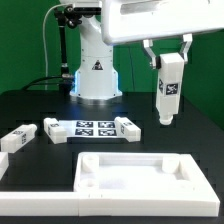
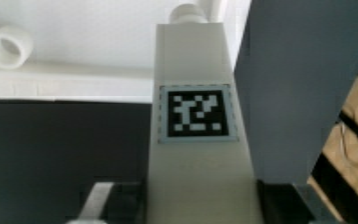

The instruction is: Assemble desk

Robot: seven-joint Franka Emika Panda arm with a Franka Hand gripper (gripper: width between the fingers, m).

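Tool point(image 1: 168, 61), partly closed, gripped tagged white plastic block leg point(image 1: 168, 95) upright above black surface point(image 1: 40, 100); leg-fitting step, next likely needing alignment over corner of white rimmed desk top point(image 1: 150, 172)

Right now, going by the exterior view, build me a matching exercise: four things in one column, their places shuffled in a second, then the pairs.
Things
1. desk top
2. raised leg
3. marker board
4. loose leg

Places
A. lying on the table at the exterior view's left edge
B. held upright in the gripper, off the table
C. flat on the table, nearest the camera
D. mid-table, in front of the robot base

Pairs: 1-C, 2-B, 3-D, 4-A
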